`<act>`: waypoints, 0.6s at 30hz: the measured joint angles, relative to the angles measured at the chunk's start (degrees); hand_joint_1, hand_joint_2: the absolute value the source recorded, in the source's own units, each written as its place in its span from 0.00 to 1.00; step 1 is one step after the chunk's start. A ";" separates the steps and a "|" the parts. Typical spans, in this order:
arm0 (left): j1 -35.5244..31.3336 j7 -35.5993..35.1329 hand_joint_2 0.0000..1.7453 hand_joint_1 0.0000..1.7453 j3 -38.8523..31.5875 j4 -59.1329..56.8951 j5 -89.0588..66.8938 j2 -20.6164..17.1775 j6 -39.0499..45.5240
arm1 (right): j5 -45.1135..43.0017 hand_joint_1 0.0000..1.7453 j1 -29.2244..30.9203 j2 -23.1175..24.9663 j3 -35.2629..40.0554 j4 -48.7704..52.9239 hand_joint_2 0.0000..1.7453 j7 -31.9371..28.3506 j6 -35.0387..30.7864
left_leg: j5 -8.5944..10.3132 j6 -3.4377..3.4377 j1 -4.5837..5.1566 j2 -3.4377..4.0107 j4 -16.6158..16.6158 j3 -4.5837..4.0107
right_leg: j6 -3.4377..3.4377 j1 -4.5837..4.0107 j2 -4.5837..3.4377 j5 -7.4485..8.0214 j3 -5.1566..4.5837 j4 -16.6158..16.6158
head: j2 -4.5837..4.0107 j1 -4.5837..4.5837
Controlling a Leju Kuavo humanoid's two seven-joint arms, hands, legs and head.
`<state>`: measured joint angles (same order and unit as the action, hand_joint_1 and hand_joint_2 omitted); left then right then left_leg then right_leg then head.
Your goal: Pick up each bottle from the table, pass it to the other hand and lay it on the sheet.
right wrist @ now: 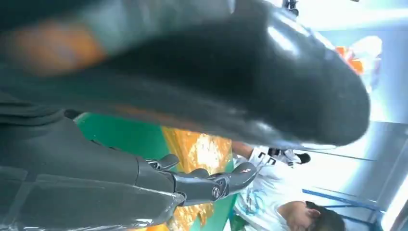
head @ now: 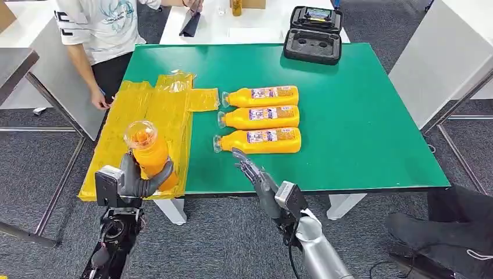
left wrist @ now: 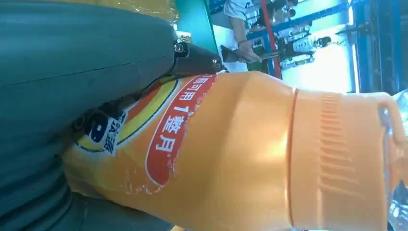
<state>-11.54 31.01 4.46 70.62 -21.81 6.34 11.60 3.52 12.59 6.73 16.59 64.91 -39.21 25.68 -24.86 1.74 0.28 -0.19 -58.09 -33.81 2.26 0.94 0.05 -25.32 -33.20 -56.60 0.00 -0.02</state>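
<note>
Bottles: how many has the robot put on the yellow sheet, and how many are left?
None lie on the yellow sheet yet. The left hand grips one orange bottle upright above the sheet, so the pass between hands looks done. The right hand is empty, fingers apart, near the table edge. Three bottles lie side by side on the green table.

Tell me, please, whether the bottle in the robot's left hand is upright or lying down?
Upright. The left hand grips the bottle around its lower body above the yellow sheet, with the clear cap pointing up.
</note>
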 measured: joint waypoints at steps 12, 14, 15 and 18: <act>-8.43 -6.54 1.00 1.00 -1.68 -3.00 -15.05 -6.91 -1.44 | -2.36 0.00 -0.05 -0.55 -2.91 1.18 0.00 -0.39 0.64 | 0.05 -0.06 -0.01 -0.02 0.00 0.02 | 0.00 -0.02 0.01 0.01 -0.01 -0.01 | 0.00 0.00; -10.27 -8.80 1.00 1.00 -0.68 -4.69 -20.23 -8.69 -2.21 | -2.56 0.00 -0.20 -0.55 -3.69 1.18 0.00 -0.39 1.29 | 0.05 -0.06 -0.01 0.00 0.00 0.01 | 0.00 -0.02 0.00 0.01 -0.01 -0.02 | 0.00 0.00; -11.53 -9.95 1.00 1.00 0.12 -5.82 -22.97 -9.83 -2.31 | -2.54 0.00 -0.31 -0.55 -4.11 1.18 0.00 -0.39 1.44 | 0.05 -0.06 -0.02 0.00 0.00 0.01 | 0.00 -0.02 -0.01 0.01 -0.01 -0.02 | 0.00 -0.02; -15.01 -12.04 1.00 1.00 2.33 -10.03 -29.15 -12.68 -3.10 | -2.30 0.00 -0.58 -0.55 -5.22 1.18 0.00 -0.39 1.64 | 0.05 -0.06 -0.02 0.00 0.00 0.02 | 0.00 -0.03 0.00 0.01 -0.01 -0.02 | 0.00 0.00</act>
<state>-26.56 18.98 6.79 60.59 -50.95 -6.35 8.51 1.22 12.00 6.19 11.37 66.10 -39.60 27.32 -24.80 1.69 0.25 -0.19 -58.09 -33.80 2.26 0.92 0.05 -25.31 -33.21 -56.62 0.00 -0.02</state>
